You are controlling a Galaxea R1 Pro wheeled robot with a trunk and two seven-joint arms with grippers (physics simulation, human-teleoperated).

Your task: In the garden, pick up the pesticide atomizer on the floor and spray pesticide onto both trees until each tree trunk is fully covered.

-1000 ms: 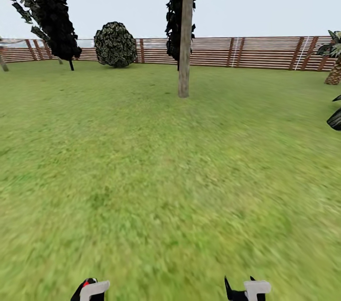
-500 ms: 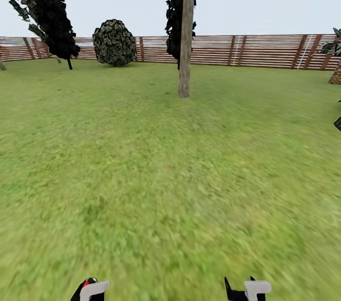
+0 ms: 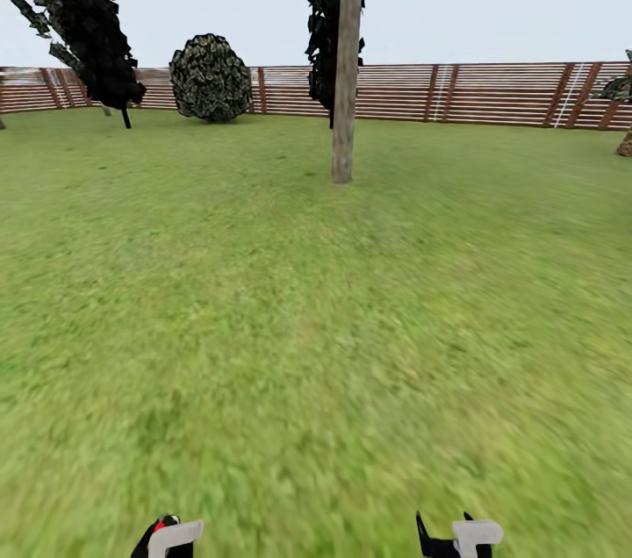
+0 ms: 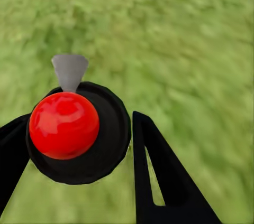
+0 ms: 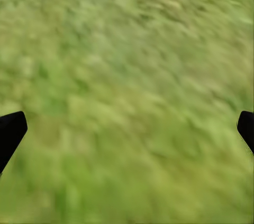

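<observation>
One atomizer (image 4: 74, 129) clamped between left gripper (image 4: 79, 145) fingers, right gripper (image 5: 127, 129) spread wide, trunk (image 3: 346, 58) well ahead.

Open grass (image 3: 316, 339) is lying ahead of both grippers, leaving free passage forward. A tree trunk (image 3: 345, 58) is standing far ahead, roughly between them, as the one upright obstacle. A round bush (image 3: 211, 78) and dark conifer (image 3: 88, 14) are standing farther off to the left, before the slat fence (image 3: 491, 93) closing the far side.
</observation>
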